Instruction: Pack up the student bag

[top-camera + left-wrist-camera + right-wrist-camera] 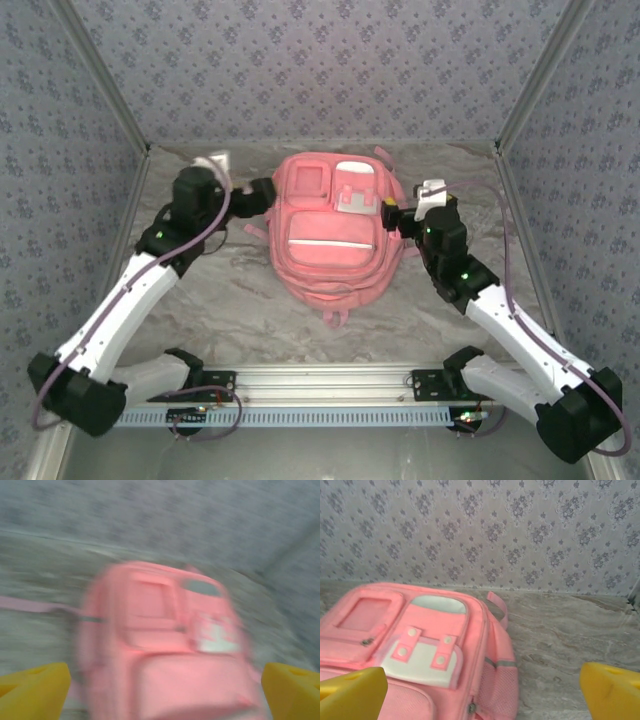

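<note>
The student bag, a large pink backpack with white patches, lies flat on its back in the middle of the table, front pockets up. My left gripper hangs at its upper left side and my right gripper at its upper right side. The left wrist view is blurred by motion; the gripper is open, its yellow fingers stand far apart, and the bag lies ahead between them. In the right wrist view the gripper is open and holds nothing, with the bag below and to the left.
Patterned walls close the table on three sides, with metal corner posts. A pink strap trails from the bag's left side, and a small loop lies at its near end. A metal rail runs along the near edge.
</note>
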`<move>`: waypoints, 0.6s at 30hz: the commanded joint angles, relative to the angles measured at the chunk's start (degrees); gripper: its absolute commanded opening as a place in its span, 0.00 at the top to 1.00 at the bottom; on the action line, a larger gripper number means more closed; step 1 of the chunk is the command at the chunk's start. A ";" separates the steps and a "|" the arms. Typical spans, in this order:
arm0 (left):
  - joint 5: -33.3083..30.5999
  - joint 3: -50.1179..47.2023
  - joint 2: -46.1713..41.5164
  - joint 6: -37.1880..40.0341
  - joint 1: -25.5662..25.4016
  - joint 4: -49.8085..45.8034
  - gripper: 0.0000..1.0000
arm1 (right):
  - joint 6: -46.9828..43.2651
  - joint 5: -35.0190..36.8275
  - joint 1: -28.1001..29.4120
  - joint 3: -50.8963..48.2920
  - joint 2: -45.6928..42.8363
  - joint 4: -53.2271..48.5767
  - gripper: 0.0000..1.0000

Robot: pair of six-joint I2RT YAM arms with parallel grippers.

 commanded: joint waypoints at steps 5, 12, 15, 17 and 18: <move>-10.47 -24.29 3.48 34.11 8.71 41.86 0.02 | -10.04 -9.85 -5.11 -17.39 -4.45 30.38 0.00; -6.63 -25.10 8.51 22.16 20.86 34.53 0.02 | -15.97 -0.39 -7.39 -22.84 -1.23 35.97 0.00; -7.80 -29.62 7.38 20.78 22.55 34.24 0.02 | -10.22 1.58 -12.49 -25.87 -1.61 32.99 0.00; -8.25 -32.85 7.27 19.59 23.40 35.78 0.02 | -8.06 0.90 -14.80 -27.36 0.64 32.64 0.00; -9.87 -34.16 7.20 18.85 23.42 36.61 0.02 | -8.85 0.62 -15.36 -27.77 2.18 33.21 0.00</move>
